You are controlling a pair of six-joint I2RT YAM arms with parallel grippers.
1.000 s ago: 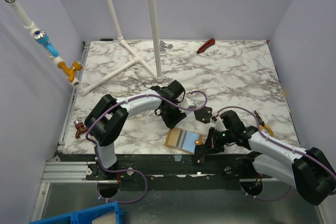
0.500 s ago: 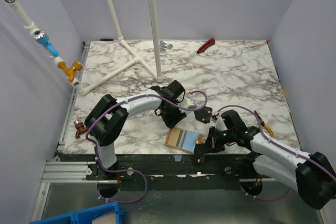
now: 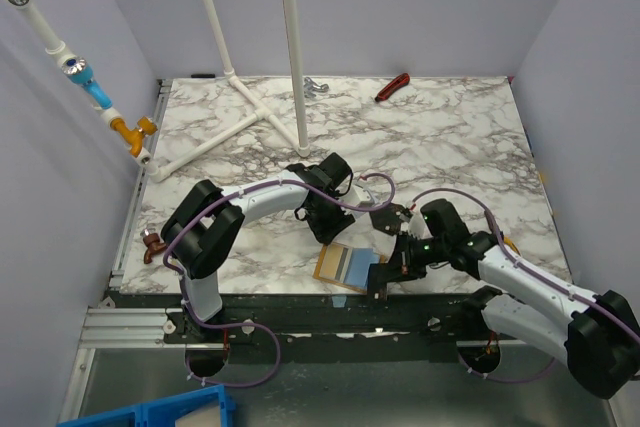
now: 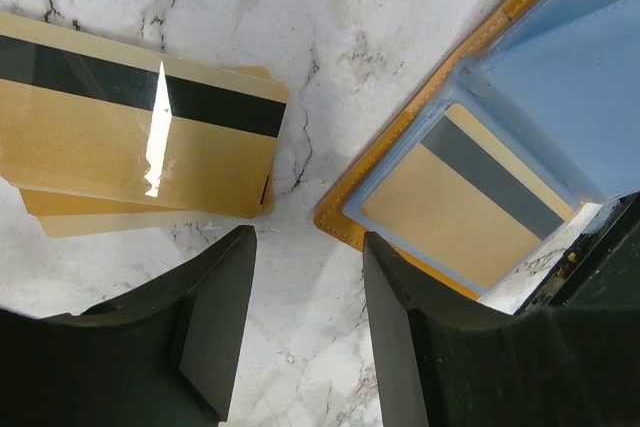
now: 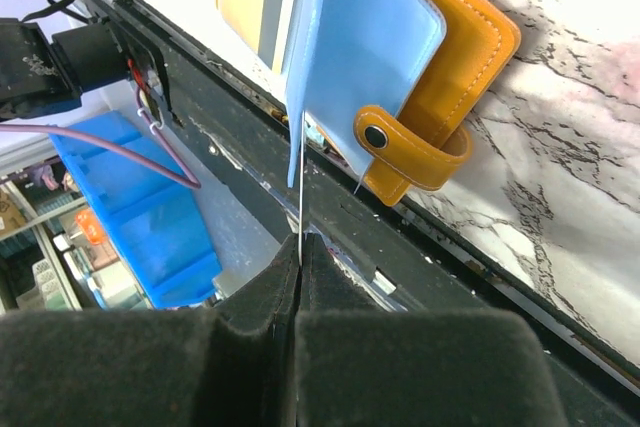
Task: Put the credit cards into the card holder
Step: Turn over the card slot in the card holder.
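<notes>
Your worktop (image 3: 450, 137) was white marble veined in dark grey, boxed in by plain pale lilac walls (image 3: 400, 7) on three sides, with a black metal rail along its near edge. A white pipe stand (image 3: 290, 57) rose from the far left of the marble, its feet splayed across the surface, and a small red-handled tool (image 3: 393, 86) lay near the back wall. A blue bin (image 3: 150, 412) sat below the worktop at the lower left. The card holder (image 3: 348, 267), tan leather with pale blue sleeves, lay open at the near edge, just over the rail. In the left wrist view one gold card with a grey stripe (image 4: 470, 202) already sat inside a clear blue sleeve of the holder. The other credit cards (image 4: 140, 127), gold with a dark stripe, lay stacked flat on the marble just beside the holder, not touching it. Your left gripper (image 4: 305, 322) hovered over the bare strip between stack and holder with its jaws partly apart, holding nothing. Your right gripper (image 5: 300, 247) had its jaws closed tight on the thin edge of one pale blue sleeve (image 5: 330, 57), lifting it on edge above the rail, next to the holder's snap tab (image 5: 400, 147).
</notes>
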